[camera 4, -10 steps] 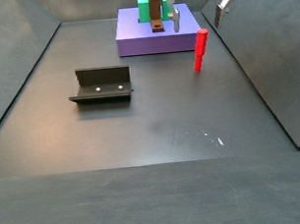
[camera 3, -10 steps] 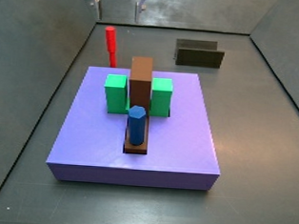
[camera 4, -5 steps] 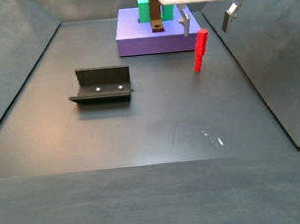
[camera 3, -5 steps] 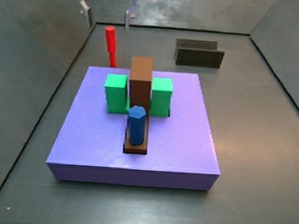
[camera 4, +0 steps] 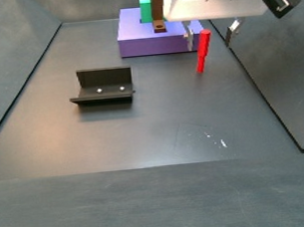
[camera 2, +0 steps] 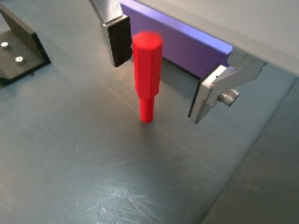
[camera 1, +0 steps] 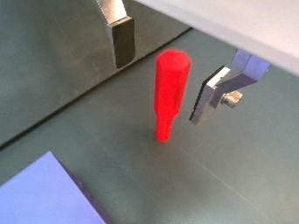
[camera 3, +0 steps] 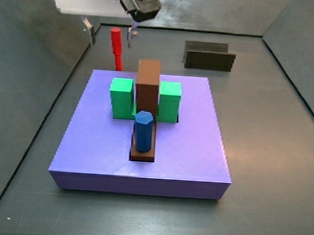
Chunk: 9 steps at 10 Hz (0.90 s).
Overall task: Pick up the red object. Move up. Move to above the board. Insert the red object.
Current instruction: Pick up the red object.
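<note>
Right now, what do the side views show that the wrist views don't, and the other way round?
Only the side views show the tall brown block, the green blocks and the short blue peg standing on the large lavender-purple board.

Only the wrist views show the flat silver fingers up close, standing open on either side of the thin bright-red upright peg, with gaps showing.

Both share the red peg standing on the grey floor beside the board, the dark L-shaped fixture, and the gripper lowered around the peg.

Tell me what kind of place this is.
Probably a simulated robot test cell: bare grey walled floor, blocky board, red object standing between the open gripper fingers, and fixture.
</note>
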### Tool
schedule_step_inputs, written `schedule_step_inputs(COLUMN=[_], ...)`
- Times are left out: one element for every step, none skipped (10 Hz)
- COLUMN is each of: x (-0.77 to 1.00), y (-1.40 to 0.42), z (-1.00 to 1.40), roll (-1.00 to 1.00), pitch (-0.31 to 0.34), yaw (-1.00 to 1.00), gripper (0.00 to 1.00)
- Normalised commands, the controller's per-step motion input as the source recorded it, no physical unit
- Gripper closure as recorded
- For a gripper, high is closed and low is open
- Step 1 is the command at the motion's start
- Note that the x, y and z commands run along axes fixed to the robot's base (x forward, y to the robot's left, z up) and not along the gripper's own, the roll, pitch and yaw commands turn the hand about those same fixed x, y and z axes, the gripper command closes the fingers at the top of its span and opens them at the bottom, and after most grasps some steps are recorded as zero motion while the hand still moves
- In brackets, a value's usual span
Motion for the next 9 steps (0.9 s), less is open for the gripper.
schedule_step_inputs(x=[0.0, 0.0, 0.0, 0.0, 0.0, 0.0, 0.0, 0.0, 0.0], y=[0.0, 0.0, 0.0, 0.0, 0.0, 0.0, 0.0, 0.0, 0.0], z=[-0.05, 0.0, 0.0, 0.0, 0.0, 0.0, 0.0, 0.0, 0.0], roll=[0.0, 0.0, 0.0, 0.0, 0.0, 0.0, 0.0, 0.0, 0.0], pitch=[0.0, 0.0, 0.0, 0.0, 0.0, 0.0, 0.0, 0.0, 0.0], yaw=[0.0, 0.0, 0.0, 0.0, 0.0, 0.0, 0.0, 0.0, 0.0], gripper=[0.0, 0.0, 1.0, 1.0, 1.0, 1.0, 1.0, 1.0, 1.0])
